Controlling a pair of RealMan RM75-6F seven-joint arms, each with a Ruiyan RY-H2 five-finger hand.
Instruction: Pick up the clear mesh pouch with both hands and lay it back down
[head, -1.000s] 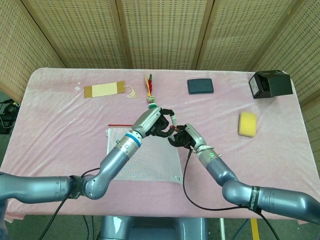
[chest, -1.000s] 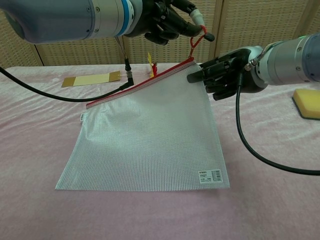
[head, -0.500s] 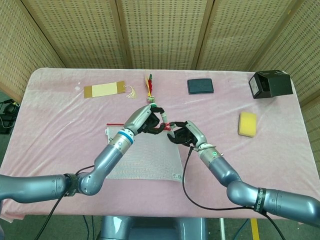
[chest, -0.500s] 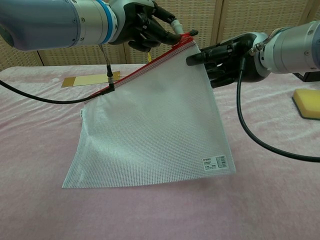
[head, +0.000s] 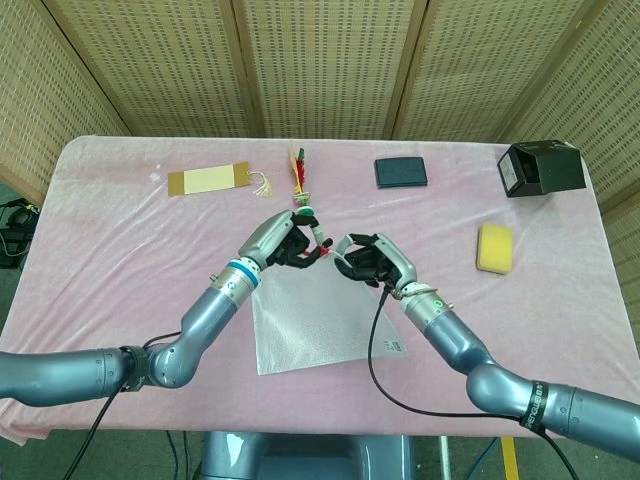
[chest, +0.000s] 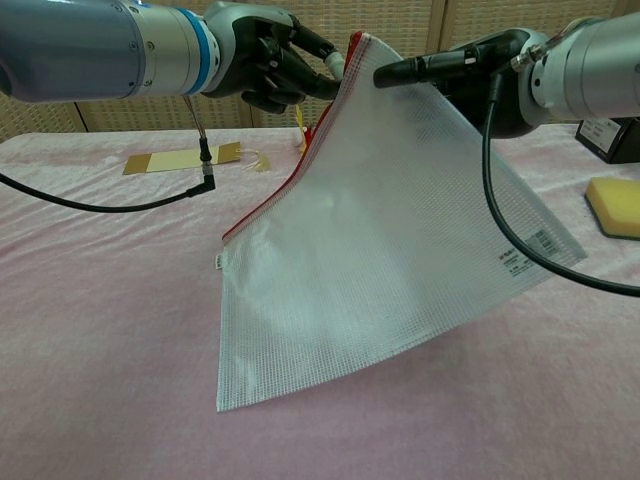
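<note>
Above the table: I have the clear mesh pouch (chest: 400, 220) lifted by one top corner, so it hangs tilted with its red zipper edge (chest: 290, 180) running down to the left.
Pouch (head: 315, 320) position: in the chest view its lower left corner sits at or just over the pink tablecloth (chest: 100, 330), the lower right one well above it; I cannot tell whether the left one touches. In the head view it hangs below and between my two hands.
Left hand: my left hand (chest: 275, 70) is curled in at the raised corner, fingers pinching the pouch at the zipper end (head: 290, 245).
Right hand: my right hand (chest: 470, 75) reaches in from the other side, fingers stretched along the top corner of the pouch (head: 365, 260); it appears to hold the mesh there, touching it just beside the left hand.
Label: a small printed sticker (chest: 520, 255) shows near the pouch's right edge.
Far side of table: a tan bookmark with tassel (head: 210, 180), a feathered shuttlecock-like toy (head: 298, 175), and a dark blue pad (head: 400, 172).
Right side of table: a black box (head: 540, 168) at the corner and a yellow sponge (head: 494, 247) nearer me, well apart from the pouch.
</note>
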